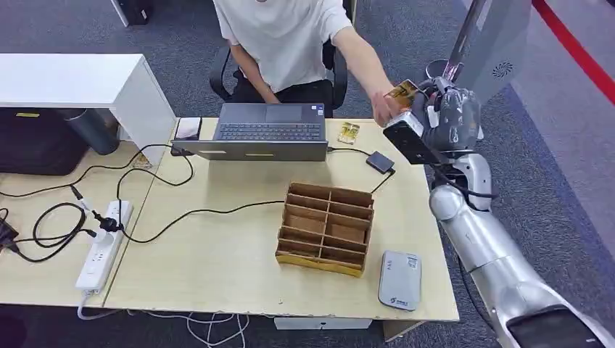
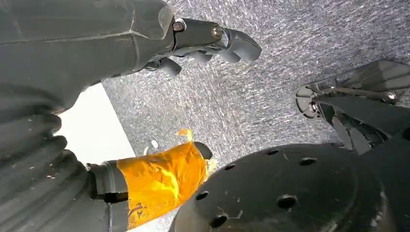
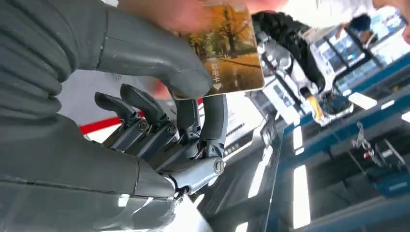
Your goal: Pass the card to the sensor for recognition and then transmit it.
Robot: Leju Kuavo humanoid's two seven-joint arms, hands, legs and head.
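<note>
— Going left to right across your desk [image 1: 217, 275], what did you have at that moment?

— The power strip [image 1: 101, 246] lay at the left end, the laptop [image 1: 265, 132] sat at the back, the wooden organizer [image 1: 326, 228] stood in the middle, and what I judge to be the sensor [image 1: 399, 280], a flat grey unit, lay near the front edge, just beside the organizer.

— And the card?

— The card [image 3: 227, 48] was up at the far right, well apart from that unit. Your right hand [image 3: 193, 92] pinched it between thumb and fingers, while a person's hand [image 1: 382, 105] was on it too.

— So how far along were you?

— Early, by my reading: the card was at a handover; the pass over the sensor and the transmitting were both left.

— Your left hand?

— The left hand [image 2: 203, 41] hung over the carpet, fingers open, holding nothing.
</note>
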